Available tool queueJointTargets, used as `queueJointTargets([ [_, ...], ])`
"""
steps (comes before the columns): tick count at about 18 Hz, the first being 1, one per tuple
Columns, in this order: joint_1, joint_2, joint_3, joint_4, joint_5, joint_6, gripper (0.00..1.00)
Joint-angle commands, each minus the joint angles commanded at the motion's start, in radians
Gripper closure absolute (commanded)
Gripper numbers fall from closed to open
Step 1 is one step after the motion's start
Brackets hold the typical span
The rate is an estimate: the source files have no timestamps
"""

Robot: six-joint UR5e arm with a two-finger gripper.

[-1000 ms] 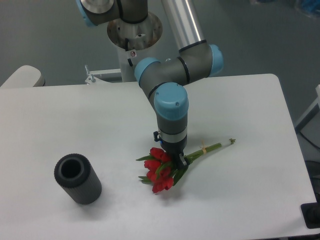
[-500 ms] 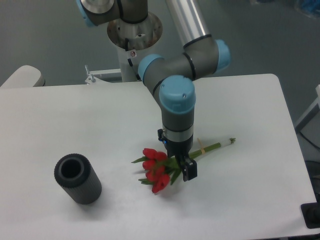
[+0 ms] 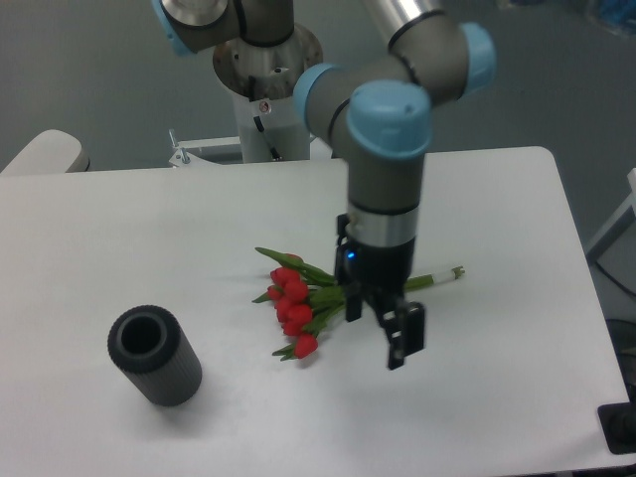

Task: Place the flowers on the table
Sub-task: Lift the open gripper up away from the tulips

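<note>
One bunch of flowers [image 3: 298, 308] lies flat on the table [image 3: 119, 229], red buds fanned out to the left, leaves spread, pale stems running right and poking out past the wrist. From what I can see the placing itself looks done, so the job now is moving away cleanly.

I can go sideways from here, because the gripper [image 3: 383, 333] hangs high above the stems and a lateral slide won't snag a leaf or drag the bunch across the white top. Swing away now, there's already daylight under the fingers [image 3: 405, 338].

Gripper state: jaws look spread, nothing between them. One dark finger stands out clearly on the right, and the other is partly hidden against the leaves, but it's well clear of the stems.

Arm pose: wrist pointing down at a tilt, blue-capped joint above it, forearm reaching in from the base at the back edge of the table. Ribbed grey cylinder [image 3: 154, 356] sits well apart to the left, out of my way.
</note>
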Motion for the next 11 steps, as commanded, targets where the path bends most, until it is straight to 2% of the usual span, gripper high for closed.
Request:
queueJointTargets([
  [3, 0.054, 0.005, 0.025, -0.075, 0.0, 0.155, 0.0],
  [5, 0.087, 0.006, 0.023, -0.106, -0.002, 0.265, 0.0],
  [8, 0.121, 0.011, 0.012, -0.115, -0.002, 0.362, 0.0],
  [11, 0.124, 0.02, 0.009, -0.115, 0.0, 0.37, 0.0],
])
